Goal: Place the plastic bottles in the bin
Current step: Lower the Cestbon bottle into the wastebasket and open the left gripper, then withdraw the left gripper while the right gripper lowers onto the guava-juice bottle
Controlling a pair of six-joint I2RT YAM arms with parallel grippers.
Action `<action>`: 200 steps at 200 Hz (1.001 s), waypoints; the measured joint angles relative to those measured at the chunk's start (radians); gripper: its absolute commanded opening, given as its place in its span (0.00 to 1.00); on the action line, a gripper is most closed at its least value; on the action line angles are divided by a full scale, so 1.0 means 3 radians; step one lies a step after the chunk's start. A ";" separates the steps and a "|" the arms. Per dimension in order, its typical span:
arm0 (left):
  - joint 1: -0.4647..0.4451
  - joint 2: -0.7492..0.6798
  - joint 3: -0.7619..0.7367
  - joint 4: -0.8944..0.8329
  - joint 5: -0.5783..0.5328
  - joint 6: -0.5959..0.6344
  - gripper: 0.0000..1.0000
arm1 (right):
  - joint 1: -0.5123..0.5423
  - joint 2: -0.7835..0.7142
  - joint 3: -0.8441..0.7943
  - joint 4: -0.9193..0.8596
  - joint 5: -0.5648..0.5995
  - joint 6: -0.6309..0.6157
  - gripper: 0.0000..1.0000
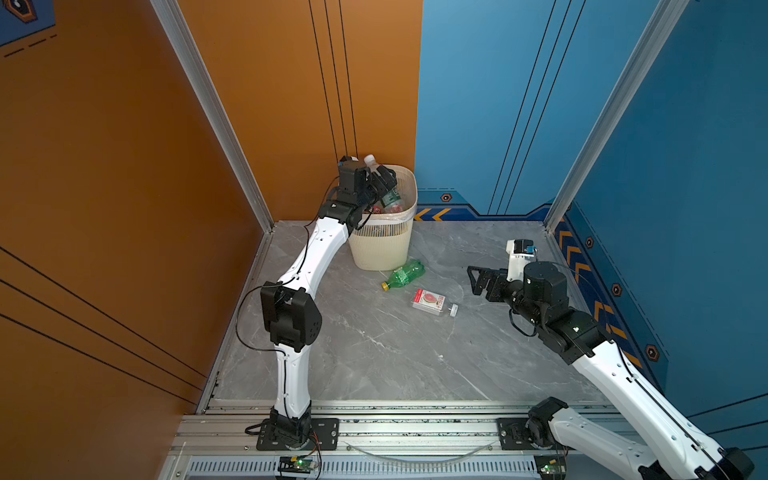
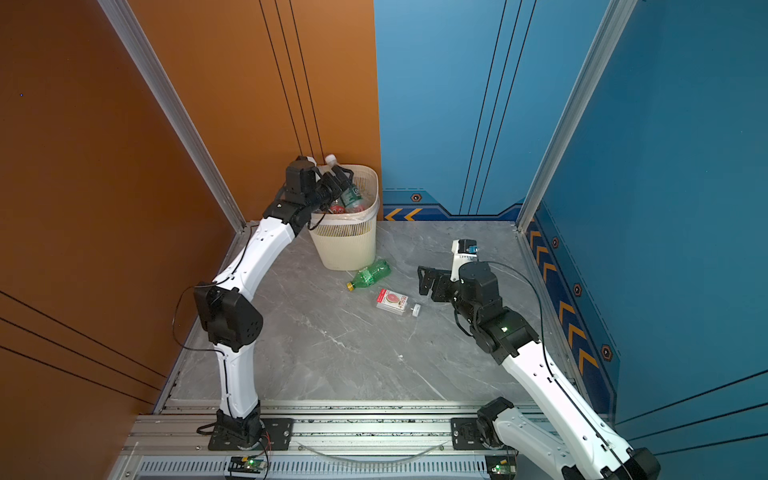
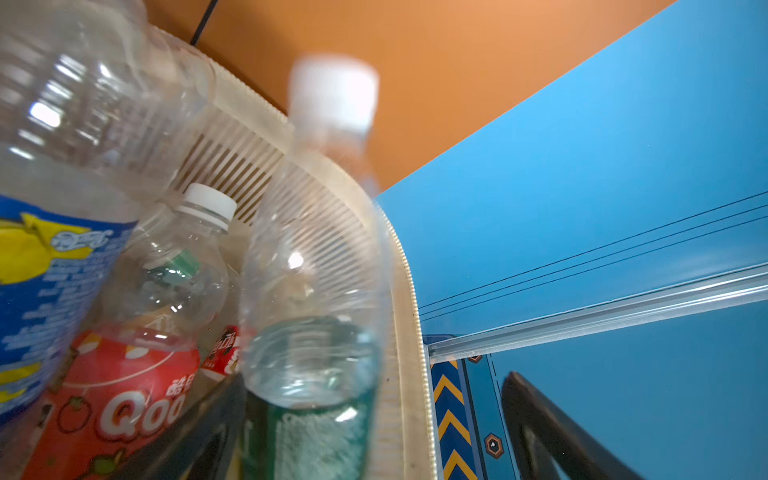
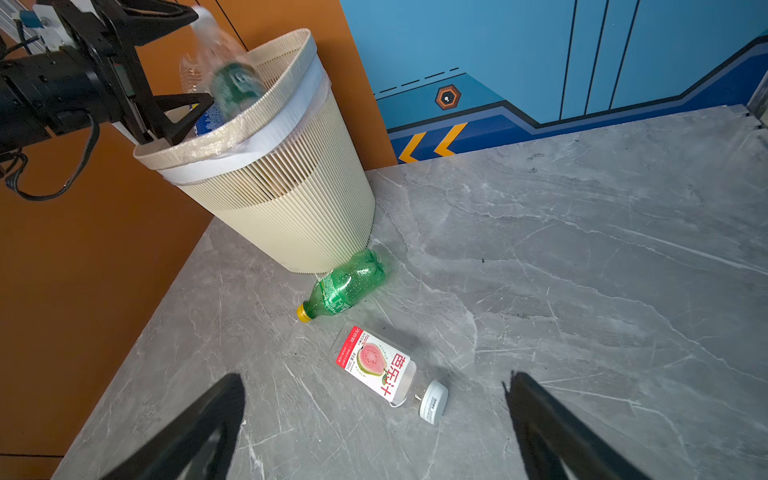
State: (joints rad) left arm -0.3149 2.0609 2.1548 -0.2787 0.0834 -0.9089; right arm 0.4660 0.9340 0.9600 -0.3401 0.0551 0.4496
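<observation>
Your left arm arched over the bin [image 1: 384, 245], the left tool [image 1: 380, 178] spread wide, a green-labelled bottle [image 4: 232, 83] loose between its jaws. Your right tool [image 1: 473, 280] hovered open, empty, near the green bottle [image 1: 405, 272] and guava-label bottle [image 1: 430, 300] on the surface [image 1: 374, 353].

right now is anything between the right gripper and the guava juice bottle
Nothing visible: only bare table separates the open right gripper from the guava juice bottle; the green bottle lies beyond it.
</observation>
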 measured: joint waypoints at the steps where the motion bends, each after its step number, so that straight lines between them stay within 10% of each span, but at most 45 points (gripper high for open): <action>1: 0.0000 -0.0001 0.0000 -0.0003 0.0000 0.0000 0.98 | -0.0001 0.0000 0.0000 0.0000 -0.0001 0.0000 0.99; 86: -0.0011 -0.1177 -0.0497 -0.0130 0.0126 0.0323 0.98 | -0.0097 0.0186 0.0000 -0.0005 -0.0043 -0.0144 0.99; 148: -0.0150 -0.3410 -0.3142 -0.0046 -0.0126 0.1087 0.97 | 0.0003 0.0993 0.0151 -0.0305 -0.0472 -0.0697 0.99; 200: -0.0148 -0.4396 -0.4574 -0.0690 -0.0417 0.1249 0.98 | 0.0370 0.1803 0.0434 -0.0439 -0.0537 -0.1275 0.99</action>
State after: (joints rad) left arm -0.3592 0.7422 0.7826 -0.4858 -0.0418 -0.5343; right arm 0.5770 1.4750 1.0901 -0.4717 -0.1059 0.0669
